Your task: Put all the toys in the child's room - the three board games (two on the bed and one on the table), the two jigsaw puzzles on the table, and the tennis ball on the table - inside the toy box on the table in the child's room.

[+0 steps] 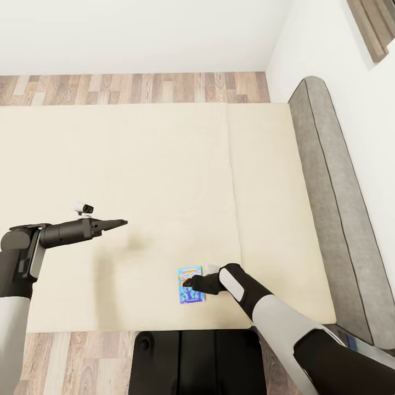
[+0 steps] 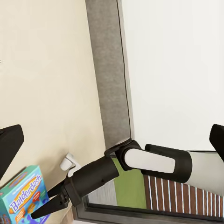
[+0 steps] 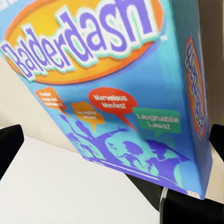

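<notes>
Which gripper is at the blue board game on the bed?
The right gripper: its jaws sit at the blue Balderdash box near the bed's front edge. The left gripper hovers apart over bare mattress.

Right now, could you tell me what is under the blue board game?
The blue board game lies on the beige bed, near its front edge. The right tool reaches over it. Anything beneath the box itself is covered.
</notes>
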Controlling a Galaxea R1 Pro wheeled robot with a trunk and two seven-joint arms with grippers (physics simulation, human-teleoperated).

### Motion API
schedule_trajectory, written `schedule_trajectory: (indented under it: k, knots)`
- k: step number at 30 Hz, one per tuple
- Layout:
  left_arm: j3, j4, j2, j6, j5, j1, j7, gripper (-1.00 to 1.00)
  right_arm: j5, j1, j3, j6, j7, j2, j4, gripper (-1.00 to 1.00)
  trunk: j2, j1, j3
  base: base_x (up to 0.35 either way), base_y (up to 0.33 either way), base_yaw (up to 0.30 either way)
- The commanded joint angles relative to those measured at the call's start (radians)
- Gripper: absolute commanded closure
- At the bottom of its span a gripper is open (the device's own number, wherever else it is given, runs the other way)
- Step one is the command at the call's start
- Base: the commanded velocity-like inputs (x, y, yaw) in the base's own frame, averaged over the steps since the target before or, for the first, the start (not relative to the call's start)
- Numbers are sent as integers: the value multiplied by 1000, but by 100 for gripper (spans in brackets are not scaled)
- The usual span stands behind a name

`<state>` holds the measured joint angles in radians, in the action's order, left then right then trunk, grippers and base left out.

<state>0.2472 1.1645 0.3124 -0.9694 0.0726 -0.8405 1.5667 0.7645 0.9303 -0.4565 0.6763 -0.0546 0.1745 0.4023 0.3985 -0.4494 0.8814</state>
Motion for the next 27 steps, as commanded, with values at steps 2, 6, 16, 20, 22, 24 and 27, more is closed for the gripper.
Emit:
schedule_trajectory:
  k: [2,6,16,20,22,24,27]
  knots:
    - [0,0,0,-11,-1,0,4,-100,-7,1,-2,2,-6,0,0,-100,2,-1,1,0,82,0]
    - [0,0,0,-11,-1,0,4,-100,-7,1,-2,2,-6,0,-1,-100,2,-1,1,0,29,0]
    - [1,-2,0,-11,-1,0,4,-100,-7,1,-2,2,-7,0,-2,-100,2,-1,1,0,3,0]
    - [0,-2,0,-11,-1,0,4,-100,-7,1,-3,2,-7,0,-2,-100,2,-1,1,0,0,0]
    - [1,-2,1,-11,-1,0,4,-100,-7,1,-4,2,-7,0,-2,-100,2,-1,1,0,0,0]
    - [1,-2,1,-11,-1,0,4,-100,-7,1,-4,2,-7,0,-2,-100,2,-1,1,0,0,0]
    - [1,-2,1,-11,-1,0,4,-100,-7,1,-4,2,-7,0,-2,-100,2,-1,1,0,0,0]
